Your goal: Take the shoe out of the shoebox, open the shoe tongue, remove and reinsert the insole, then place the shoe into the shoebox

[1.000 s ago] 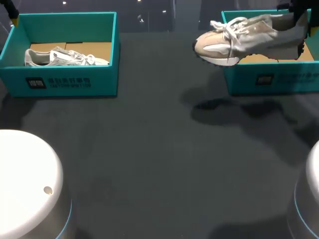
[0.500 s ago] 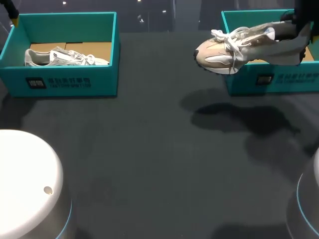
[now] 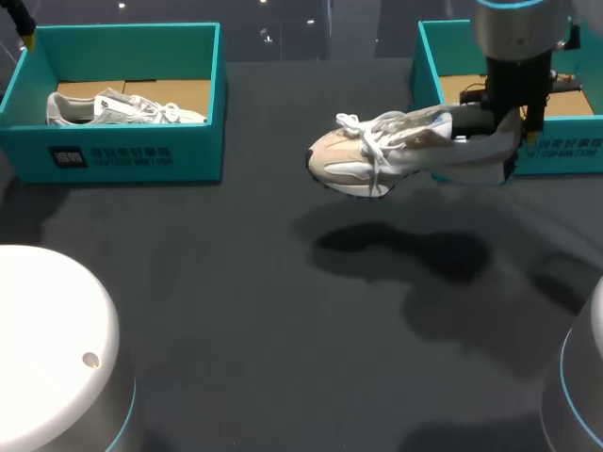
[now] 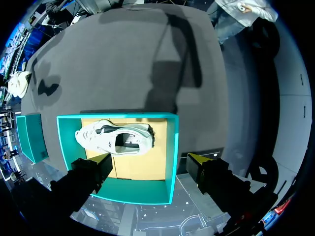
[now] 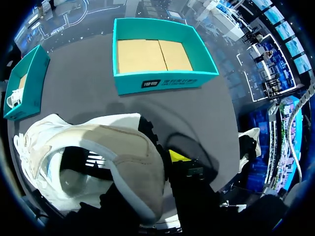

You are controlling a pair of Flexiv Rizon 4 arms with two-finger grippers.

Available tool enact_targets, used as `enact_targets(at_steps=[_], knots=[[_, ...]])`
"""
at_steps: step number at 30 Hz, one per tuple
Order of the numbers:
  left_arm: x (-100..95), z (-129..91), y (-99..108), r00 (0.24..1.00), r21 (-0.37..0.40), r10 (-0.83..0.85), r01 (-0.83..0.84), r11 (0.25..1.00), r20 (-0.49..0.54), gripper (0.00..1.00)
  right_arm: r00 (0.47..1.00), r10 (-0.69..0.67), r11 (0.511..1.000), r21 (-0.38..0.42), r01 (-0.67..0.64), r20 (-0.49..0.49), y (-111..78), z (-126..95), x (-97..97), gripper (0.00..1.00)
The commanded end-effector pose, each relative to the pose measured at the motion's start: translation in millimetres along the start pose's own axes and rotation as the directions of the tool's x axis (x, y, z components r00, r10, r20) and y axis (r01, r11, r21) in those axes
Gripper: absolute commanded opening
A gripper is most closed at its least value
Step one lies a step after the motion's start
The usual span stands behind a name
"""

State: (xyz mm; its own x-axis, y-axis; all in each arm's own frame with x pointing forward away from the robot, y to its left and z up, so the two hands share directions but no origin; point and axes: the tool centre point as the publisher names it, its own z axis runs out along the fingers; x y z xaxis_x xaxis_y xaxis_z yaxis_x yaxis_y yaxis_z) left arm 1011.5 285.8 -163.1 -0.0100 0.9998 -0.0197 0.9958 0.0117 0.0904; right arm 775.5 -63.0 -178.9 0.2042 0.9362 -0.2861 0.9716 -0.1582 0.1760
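While my right arm hangs in from the right side, its right gripper (image 3: 506,127) has the beige sneaker (image 3: 377,155) by the heel. It holds the sneaker off the dark, matte table (image 3: 236,282), toe pointing toward my left side. The upper looks like soft suede and mesh in tan and cream, with a rounded toe, a pale thick sole and loose white laces (image 3: 363,137) flopping over the tongue.

From the right wrist view, the padded grey heel collar curves around the shoe's dark opening. One yellow fingertip (image 5: 178,156) presses the outside of the heel. The other finger is hidden by the collar, so I read the jaws as closed narrowly on the heel wall.

The sneaker is outside the right shoebox (image 3: 556,151), just in front of its near left corner. That box is rigid teal card with straight walls, and its floor shows as flat brown cardboard in two panels.

Well apart at the far left sits the left shoebox (image 3: 122,155), of the same teal card. A white sneaker (image 3: 122,108) with dark side markings lies on its side on the brown floor.

My left gripper (image 4: 151,160) hangs above the near edge of that box. Its jaws are spread wide, blocky black fingers with yellow tips touching nothing.
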Motion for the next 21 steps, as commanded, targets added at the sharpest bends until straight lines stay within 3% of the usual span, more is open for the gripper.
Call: enact_targets(at_steps=[1,4,21], knots=[[0.5,-1,-1,1.000,-0.001,0.001,-0.001,1.000,-0.001,1.00,0.999,0.009,1.000,0.008,-0.009,0.034,-23.2,5,35.9,0.00],[0.5,-1,-1,1.000,-0.001,0.001,-0.001,1.000,-0.001,1.00,0.999,0.008,1.000,0.029,-0.009,0.040,-41.1,10,54.3,0.00],[0.5,-1,-1,1.000,-0.001,0.001,-0.001,1.000,-0.001,1.00,0.999,0.008,1.000,0.029,-0.009,0.040,-41.1,10,54.3,0.00]])
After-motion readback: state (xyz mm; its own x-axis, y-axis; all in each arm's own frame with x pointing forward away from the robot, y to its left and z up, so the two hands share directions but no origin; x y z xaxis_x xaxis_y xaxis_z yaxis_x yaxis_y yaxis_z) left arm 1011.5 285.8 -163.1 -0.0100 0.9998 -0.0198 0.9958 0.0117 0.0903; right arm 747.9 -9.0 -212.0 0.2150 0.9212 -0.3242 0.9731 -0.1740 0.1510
